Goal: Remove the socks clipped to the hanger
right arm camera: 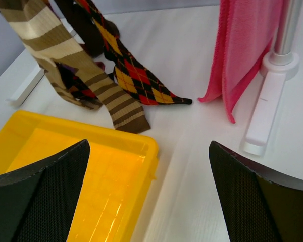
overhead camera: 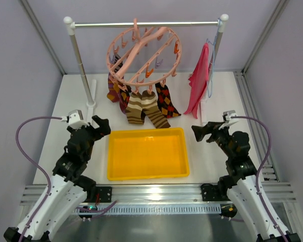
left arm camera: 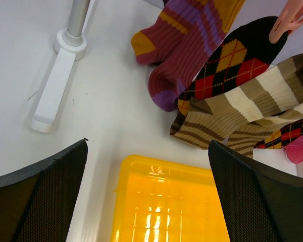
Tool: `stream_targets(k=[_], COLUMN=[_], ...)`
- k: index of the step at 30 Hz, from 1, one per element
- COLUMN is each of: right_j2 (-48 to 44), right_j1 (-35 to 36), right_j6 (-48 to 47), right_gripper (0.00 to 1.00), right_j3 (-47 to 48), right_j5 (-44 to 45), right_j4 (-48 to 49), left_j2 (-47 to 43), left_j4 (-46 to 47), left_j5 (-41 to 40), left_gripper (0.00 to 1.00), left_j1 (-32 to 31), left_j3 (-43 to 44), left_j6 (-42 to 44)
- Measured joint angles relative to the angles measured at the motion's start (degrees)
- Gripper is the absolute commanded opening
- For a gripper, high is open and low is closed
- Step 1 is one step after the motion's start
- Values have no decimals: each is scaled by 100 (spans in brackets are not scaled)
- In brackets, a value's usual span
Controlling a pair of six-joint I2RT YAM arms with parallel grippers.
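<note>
Both empty and spread wide, left gripper [overhead camera: 102,126] and right gripper [overhead camera: 200,132] flank the yellow tray [overhead camera: 146,175]. The socks [overhead camera: 144,105] hang clipped under the hanger [overhead camera: 144,48], just beyond the tray's far edge. Best bet: pinch one brown striped sock low, pull straight down, and avoid the pink cloth [overhead camera: 199,85] on the right.

A: Entry check: any legible writing on the socks [overhead camera: 146,107], the hanger [overhead camera: 144,50] or the yellow tray [overhead camera: 146,131]?
B: None noted. Socks show stripes and argyle diamonds only; hanger and tray are plain. No text, number or brand mark readable in any view.
</note>
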State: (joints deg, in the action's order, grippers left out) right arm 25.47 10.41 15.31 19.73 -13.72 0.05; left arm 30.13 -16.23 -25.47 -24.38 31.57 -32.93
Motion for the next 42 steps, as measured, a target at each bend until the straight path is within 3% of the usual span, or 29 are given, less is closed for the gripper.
stream_targets(k=[7,16,23,38,41,42], right_j2=[1213,3069,4142,6028,6269,6354], right_j1=[518,1547,1720,1759,1768,1773], right_j6=[33,-232,-614,-1222,-1272,-1298], right_gripper=[100,100,100,97,88,70], right_j3=[175,1222,1884,3195,3351,3429], right_j5=[-407,81,638,977,942,903], right_j4=[658,1534,2061,2883,2922,2920], left_j2=[-396,-378,-417,-507,-507,-509], left_j4=[81,103,302,660,671,678], left_j5=[63,374,669,1069,1119,1134], left_gripper=[100,100,100,100,100,100], left_j1=[0,-4,-13,-13,-13,-13], left_j3=[-192,-212,-317,-466,-481,-481], left_j6=[-9,63,201,350,352,352])
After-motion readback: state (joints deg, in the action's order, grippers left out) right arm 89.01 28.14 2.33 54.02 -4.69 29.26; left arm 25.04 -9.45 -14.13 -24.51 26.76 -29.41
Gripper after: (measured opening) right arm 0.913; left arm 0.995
